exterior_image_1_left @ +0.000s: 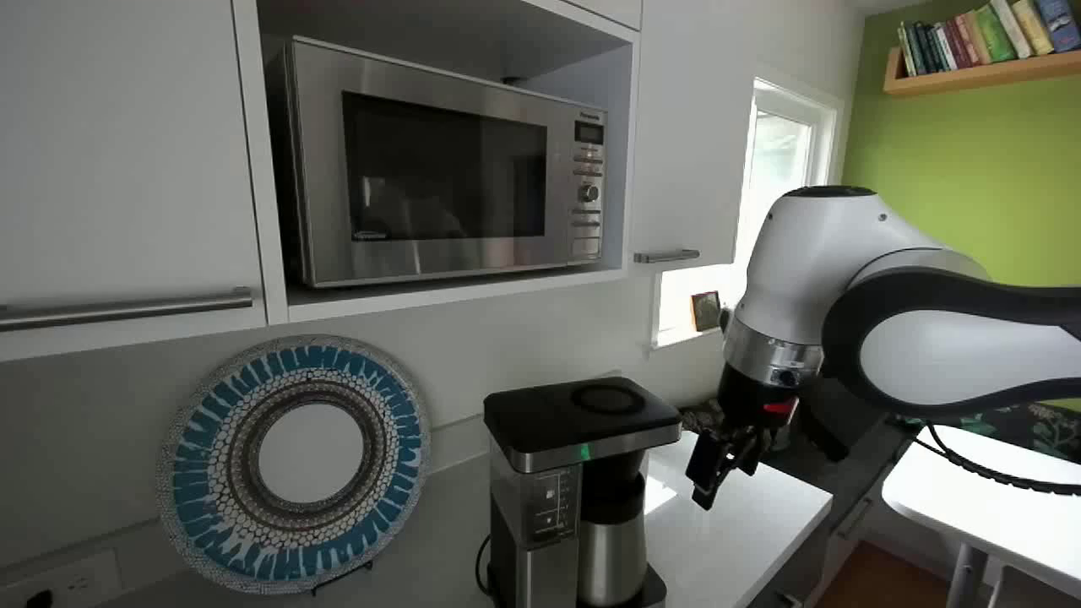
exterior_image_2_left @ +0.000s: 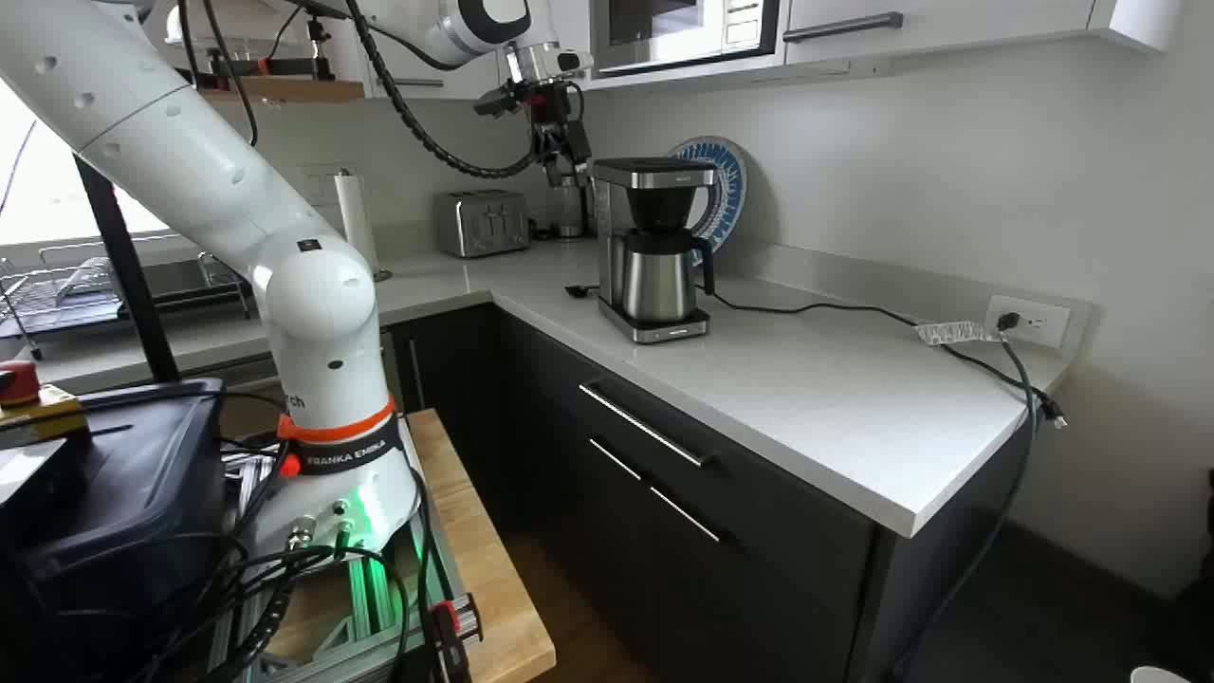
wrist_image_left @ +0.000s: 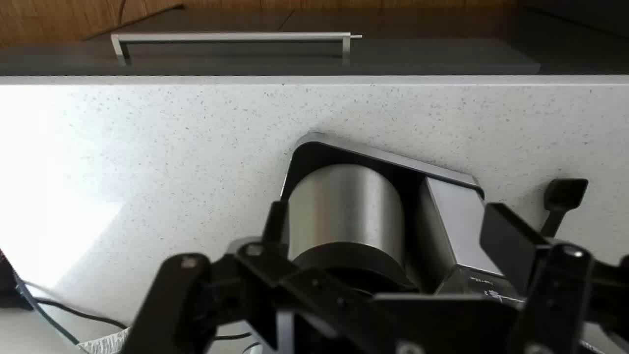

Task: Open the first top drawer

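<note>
Above the white counter [exterior_image_2_left: 816,379], near the coffee maker [exterior_image_2_left: 654,209], I hold the gripper [wrist_image_left: 385,226] with its jaws standing wide apart. Below the counter's front edge, the top drawer [exterior_image_2_left: 678,423] sits shut; the wrist view shows me its long bar handle [wrist_image_left: 231,37], well apart from the gripper.

1 green wall [exterior_image_1_left: 946,177], bright window [exterior_image_1_left: 781,143], wooden bookshelf [exterior_image_1_left: 980,78]

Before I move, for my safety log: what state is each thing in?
Gripper, open, empty
Top drawer, shut
Lower fronts, shut
Wall cabinets, shut
Microwave, shut
Coffee maker, power unclear
Carafe, in the coffee maker
Toaster, power unclear
Plate, propped upright
Outlet, one plug in
Loose plug, unplugged
</note>
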Robot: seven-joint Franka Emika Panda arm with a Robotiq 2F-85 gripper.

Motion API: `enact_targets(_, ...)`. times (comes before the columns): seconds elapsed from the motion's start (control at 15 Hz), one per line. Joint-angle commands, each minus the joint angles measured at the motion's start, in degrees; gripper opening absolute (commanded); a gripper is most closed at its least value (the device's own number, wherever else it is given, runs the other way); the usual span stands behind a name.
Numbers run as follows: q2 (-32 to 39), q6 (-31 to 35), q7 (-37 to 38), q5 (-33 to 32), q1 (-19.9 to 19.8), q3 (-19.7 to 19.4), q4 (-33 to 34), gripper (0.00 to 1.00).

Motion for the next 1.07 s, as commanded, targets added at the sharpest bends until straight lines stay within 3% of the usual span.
enact_targets(0.0,0.24,-0.09,0.57,-0.69,1.17,-0.91,0.11,1.00)
enact_targets(0.4,3.05,-0.71,2.06,1.12,0.37,-1.93,-0.98,1.00)
enact_targets(1.0,5.41,5.29,2.33,8.95,-1.81,-10.26,-16.06,1.00)
